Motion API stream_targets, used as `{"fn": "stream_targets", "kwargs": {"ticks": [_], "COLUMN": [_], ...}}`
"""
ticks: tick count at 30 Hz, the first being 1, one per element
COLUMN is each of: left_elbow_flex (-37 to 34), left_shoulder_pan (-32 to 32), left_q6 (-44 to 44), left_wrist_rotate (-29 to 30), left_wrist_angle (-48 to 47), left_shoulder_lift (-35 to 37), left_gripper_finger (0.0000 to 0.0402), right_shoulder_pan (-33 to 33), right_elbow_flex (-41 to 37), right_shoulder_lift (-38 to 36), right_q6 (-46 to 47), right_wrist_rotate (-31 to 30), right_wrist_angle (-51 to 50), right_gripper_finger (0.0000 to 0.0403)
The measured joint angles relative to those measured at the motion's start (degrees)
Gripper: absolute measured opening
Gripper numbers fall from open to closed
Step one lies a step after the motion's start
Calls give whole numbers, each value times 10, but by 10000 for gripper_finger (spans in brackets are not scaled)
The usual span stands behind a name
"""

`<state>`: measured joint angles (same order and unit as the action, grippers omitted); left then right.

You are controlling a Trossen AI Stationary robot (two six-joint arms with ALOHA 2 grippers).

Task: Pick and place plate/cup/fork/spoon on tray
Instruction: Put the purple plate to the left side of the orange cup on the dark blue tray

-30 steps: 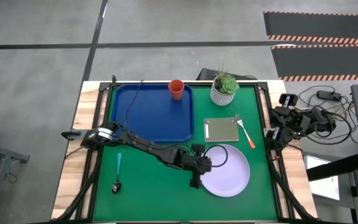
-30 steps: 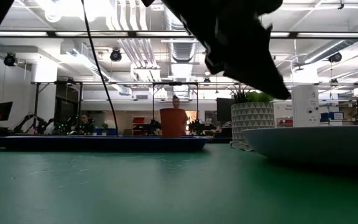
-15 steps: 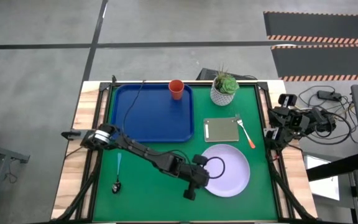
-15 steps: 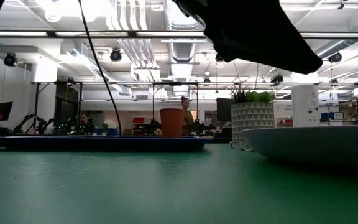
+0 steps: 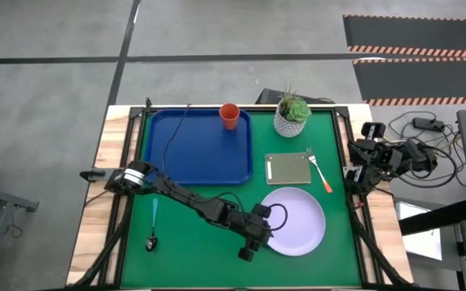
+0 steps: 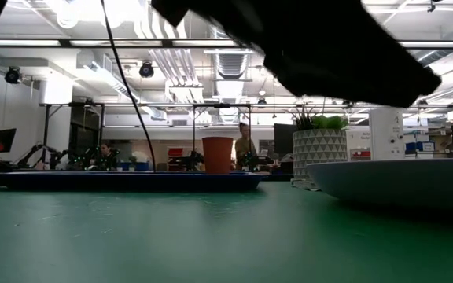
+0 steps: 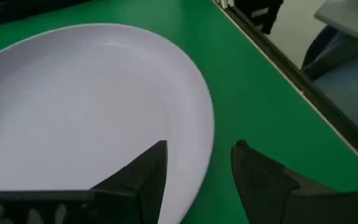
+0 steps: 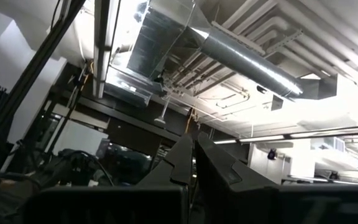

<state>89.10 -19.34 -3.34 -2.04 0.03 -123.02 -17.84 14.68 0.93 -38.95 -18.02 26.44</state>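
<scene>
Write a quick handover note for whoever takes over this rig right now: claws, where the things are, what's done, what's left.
Left claw: open, above the plate's near-left rim, nothing gripped.
Right claw: shut, empty, parked off the table's right edge.
Cup: on the tray, far right corner. Done.
Plate, fork and spoon: on the green mat, to be moved.

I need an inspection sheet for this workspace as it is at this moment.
Surface: green mat on a wooden table.
Job's things: cup on the tray; plate, fork and spoon on the mat.
Clutter: potted plant, grey-green pad.
Hands: left hand open, above the plate's rim; right hand shut, parked off the table's right edge.
Cables: one crosses the tray; a bundle lies right of the table.
Surroundings: people beyond the table in the low view.
</scene>
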Motion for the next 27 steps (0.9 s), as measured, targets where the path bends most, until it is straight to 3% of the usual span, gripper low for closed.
{"fn": "stream_targets", "kwargs": {"ticks": [9,16,27], "left_elbow_flex": [-60,-61,-45], "left_shoulder_pan": [4,4,7], "left_q6": [-31,-77,-97], "left_wrist_rotate": [19,20,-33], "left_wrist_angle": [28,59,73], "left_shoulder_lift": [0,0,-39], "left_gripper_finger": [138,136,136], "right_shoulder_pan": [0,0,0], "right_elbow_flex": [0,0,0], "right_shoulder_lift": [0,0,0], "right_q6": [0,0,0], "right_wrist_rotate": [0,0,0], "right_wrist_angle": [-4,-5,-6], "right_gripper_finger": [9,9,9]}}
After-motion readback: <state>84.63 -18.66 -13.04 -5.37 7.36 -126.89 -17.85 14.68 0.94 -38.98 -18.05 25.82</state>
